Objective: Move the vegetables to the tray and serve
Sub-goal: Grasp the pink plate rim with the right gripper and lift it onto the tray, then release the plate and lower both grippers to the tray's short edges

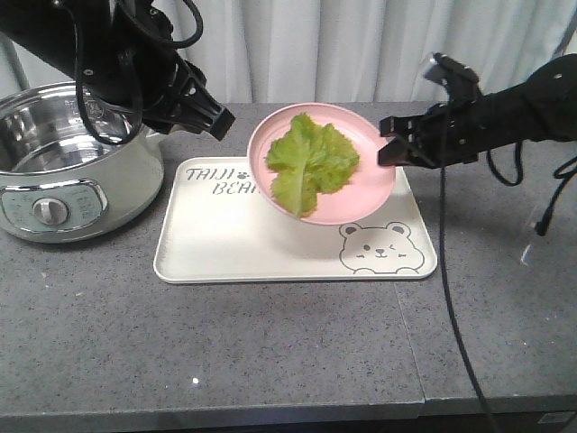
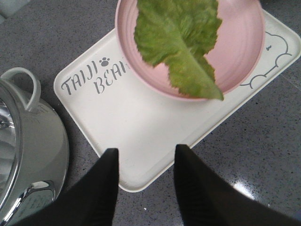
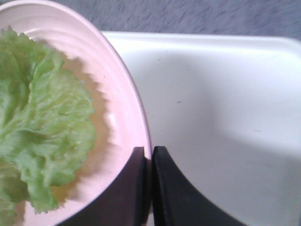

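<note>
Right fingers (image 3: 167, 188) pinch tilted pink plate (image 1: 371, 185) rim — lettuce (image 1: 306, 162) above tray (image 1: 234, 244); left fingers (image 2: 101, 188) apart.

Only lettering I'm managing to read is sitting on the cream tray (image 1: 225, 253): grey "TAIJI" with a paw print after it, and "BEA" underneath, where the pink plate (image 1: 374, 185) is covering the rest. The cooker (image 1: 117, 180) dial markings are coming out too small.

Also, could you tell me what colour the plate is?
The plate is pale pink; clearest in the front view.
</note>
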Robot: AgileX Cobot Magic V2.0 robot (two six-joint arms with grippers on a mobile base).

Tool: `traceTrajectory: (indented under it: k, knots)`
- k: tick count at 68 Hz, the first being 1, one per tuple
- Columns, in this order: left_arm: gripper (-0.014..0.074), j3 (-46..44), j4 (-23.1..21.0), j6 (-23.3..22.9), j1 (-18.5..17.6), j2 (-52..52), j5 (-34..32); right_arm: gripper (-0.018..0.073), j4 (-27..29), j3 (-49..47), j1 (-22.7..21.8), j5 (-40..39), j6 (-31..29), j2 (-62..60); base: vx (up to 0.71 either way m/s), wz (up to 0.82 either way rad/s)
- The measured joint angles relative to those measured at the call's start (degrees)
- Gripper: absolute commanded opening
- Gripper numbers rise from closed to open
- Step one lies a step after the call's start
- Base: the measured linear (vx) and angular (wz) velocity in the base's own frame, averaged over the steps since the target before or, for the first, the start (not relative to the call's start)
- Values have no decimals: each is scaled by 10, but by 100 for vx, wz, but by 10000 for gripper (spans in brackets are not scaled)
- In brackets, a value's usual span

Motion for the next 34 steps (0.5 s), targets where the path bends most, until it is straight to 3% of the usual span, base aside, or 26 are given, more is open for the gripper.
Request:
traceTrajectory:
  k: [18,24,34]
  knots:
    - [265,0,0,0,0,0,0,65,-35,-48,45,-1,1,69,0,0]
    - [265,0,0,0,0,0,0,137,-43,-55,49,-2,1,78,0,0]
    - [265,11,0,0,0,0,-2,339,-70,-62,50,-2,1,81,0,0]
